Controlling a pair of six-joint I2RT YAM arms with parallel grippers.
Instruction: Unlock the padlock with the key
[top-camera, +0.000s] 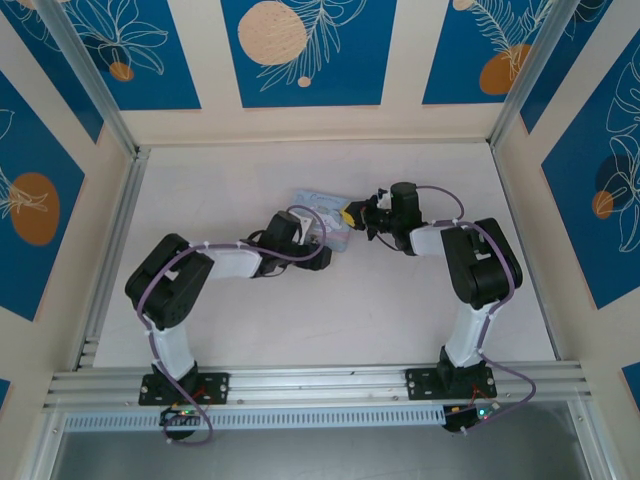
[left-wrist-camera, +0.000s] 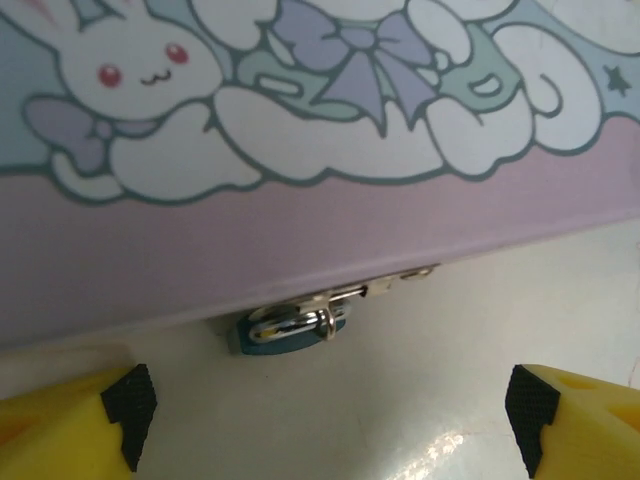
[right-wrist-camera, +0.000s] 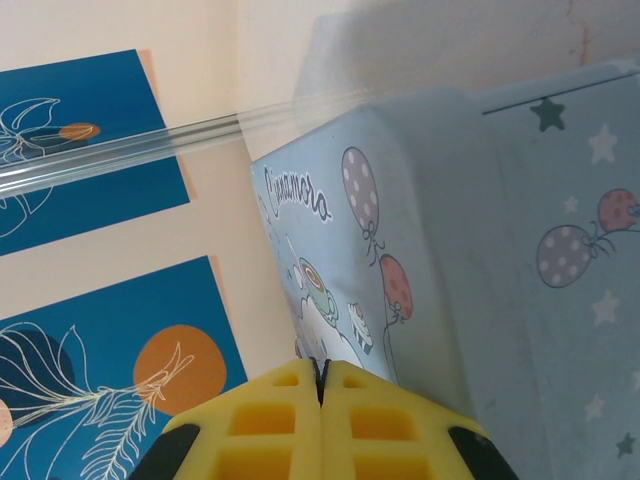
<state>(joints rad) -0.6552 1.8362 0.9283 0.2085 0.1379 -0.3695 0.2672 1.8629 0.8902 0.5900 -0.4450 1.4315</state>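
The padlock (left-wrist-camera: 290, 335), small and teal with a silver shackle, hangs from the hasp on the front edge of the pale tin box (left-wrist-camera: 300, 230) and lies on the table. My left gripper (left-wrist-camera: 330, 420) is open just in front of it, its yellow fingers (left-wrist-camera: 60, 420) wide apart on either side and touching nothing. My right gripper (right-wrist-camera: 321, 372) is shut, its tips close against the side of the tin box (right-wrist-camera: 480, 280). The key is hidden; nothing shows past the closed tips. From above, both grippers meet at the tin box (top-camera: 318, 205), the right gripper (top-camera: 349, 214) at its right end.
The white table (top-camera: 400, 310) is walled by cream panels with blue leaf prints. An aluminium rail (top-camera: 320, 385) runs along the near edge by the arm bases. Bare table lies in front of both arms.
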